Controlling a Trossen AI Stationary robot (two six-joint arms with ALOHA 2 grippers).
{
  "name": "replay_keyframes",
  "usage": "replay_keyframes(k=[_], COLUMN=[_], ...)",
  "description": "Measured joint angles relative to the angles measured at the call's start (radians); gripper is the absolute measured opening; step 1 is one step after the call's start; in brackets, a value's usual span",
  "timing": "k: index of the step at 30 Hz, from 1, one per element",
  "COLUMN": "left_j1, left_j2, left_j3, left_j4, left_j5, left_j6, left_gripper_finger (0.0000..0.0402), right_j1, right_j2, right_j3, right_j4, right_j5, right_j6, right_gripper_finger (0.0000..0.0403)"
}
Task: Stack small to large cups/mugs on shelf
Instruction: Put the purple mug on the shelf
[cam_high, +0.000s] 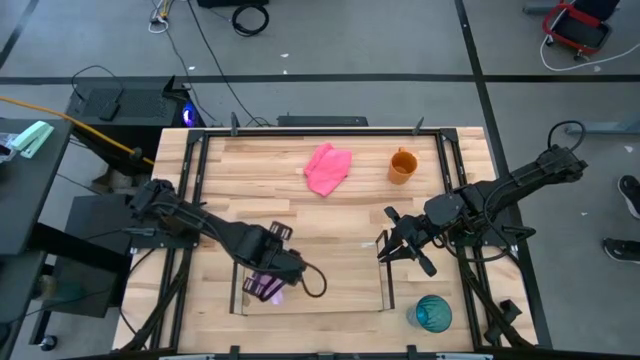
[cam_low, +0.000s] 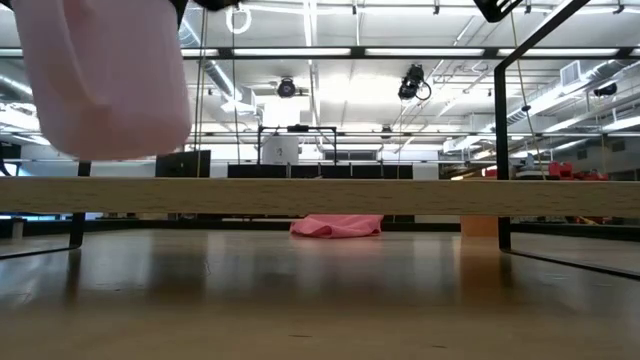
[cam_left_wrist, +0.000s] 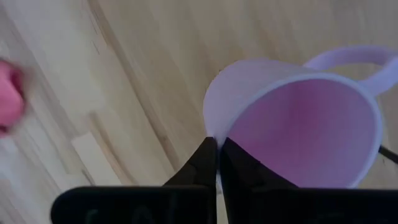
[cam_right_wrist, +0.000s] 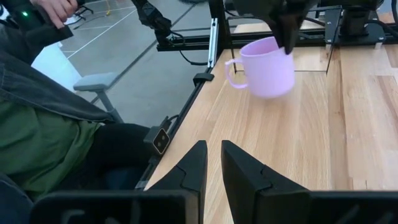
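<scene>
My left gripper (cam_high: 272, 280) pinches the rim of the lilac mug (cam_high: 268, 290), one finger inside and one outside, closed tight on the thin wall. In my left wrist view the fingers (cam_left_wrist: 208, 163) meet at the rim, and the mug (cam_left_wrist: 298, 124) shows a pale lilac outside, a pinker inside and a looped handle on the far side from my grip. It is smooth, plain and opaque.

The mug hangs tilted, clear of the wood: the right wrist view shows it (cam_right_wrist: 264, 65) held from above with its handle sticking out sideways, and a gap under it. In the low view it (cam_low: 105, 75) fills the upper left corner, its bottom above the wooden base of the shelf (cam_low: 320, 197). From above it sits over the left end of the shelf (cam_high: 385, 290), just inside the clear wall.

My right gripper (cam_high: 400, 243) waits near the shelf's right end, fingers slightly apart and holding nothing. In its own view the two fingers (cam_right_wrist: 186, 171) stand with a narrow gap between them.

The orange mug (cam_high: 402, 165) stands upright at the back of the table, just right of the pink cloth (cam_high: 327, 168). The teal cup (cam_high: 433, 313) stands upright at the front, just outside the shelf's right wall.
</scene>
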Motion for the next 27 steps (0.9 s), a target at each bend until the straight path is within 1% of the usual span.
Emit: replay_keyframes(k=[5, 15, 24, 27], left_j1=[0.002, 0.034, 0.042, 0.042], left_j2=[0.000, 0.020, 0.063, 0.069], left_j3=[0.008, 0.009, 0.005, 0.005], left_j4=[0.008, 0.026, 0.054, 0.037], left_j5=[0.000, 0.013, 0.092, 0.097], left_j6=[0.005, 0.179, 0.277, 0.306], left_gripper_finger=[0.0011, 0.0011, 0.0011, 0.0011], right_j1=[0.000, 0.000, 0.000, 0.000], right_j2=[0.000, 0.000, -0.001, 0.000], right_j3=[0.000, 0.000, 0.000, 0.000], right_j4=[0.000, 0.000, 0.001, 0.001], right_j5=[0.000, 0.000, 0.000, 0.000], right_j6=[-0.002, -0.009, -0.011, -0.011], right_gripper_finger=[0.0056, 0.0056, 0.0056, 0.0056])
